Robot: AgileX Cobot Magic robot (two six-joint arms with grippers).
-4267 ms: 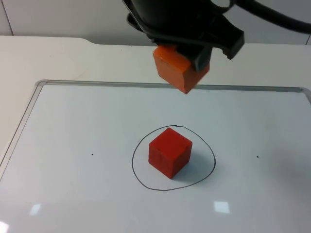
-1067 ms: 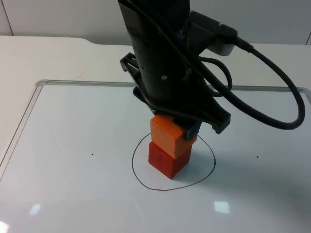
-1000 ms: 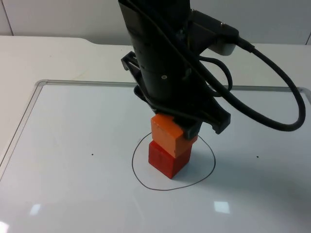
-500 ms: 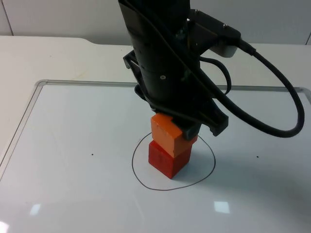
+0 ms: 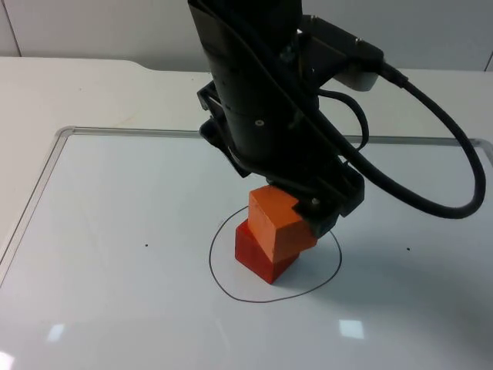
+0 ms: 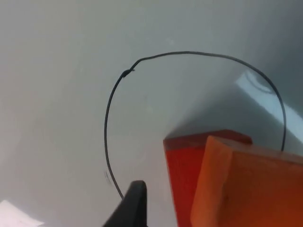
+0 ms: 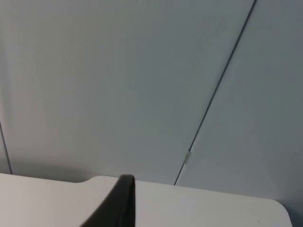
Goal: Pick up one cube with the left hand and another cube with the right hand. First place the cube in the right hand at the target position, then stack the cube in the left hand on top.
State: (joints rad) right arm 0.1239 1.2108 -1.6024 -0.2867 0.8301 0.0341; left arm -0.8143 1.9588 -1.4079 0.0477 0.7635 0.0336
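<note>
White table (image 5: pixel 115 200) is seen under the drawn circle (image 5: pixel 332 266), where the tilted orange cube (image 5: pixel 279 223) is released by the left tool (image 5: pixel 296 216) upon the red cube (image 5: pixel 258 258); whether the right tool (image 7: pixel 118 203) is parted cannot be told.

The upper cube (image 5: pixel 279 223) sits tilted on the lower cube (image 5: pixel 258 257) (inside the drawn circle (image 5: pixel 219 281)).

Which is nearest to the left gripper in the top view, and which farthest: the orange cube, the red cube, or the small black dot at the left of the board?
1. Orange cube: at the left gripper, tilted on the red cube.
2. Red cube: directly beneath, inside the drawn circle.
3. Small black dot: far to the picture's left, outside the circle.
</note>
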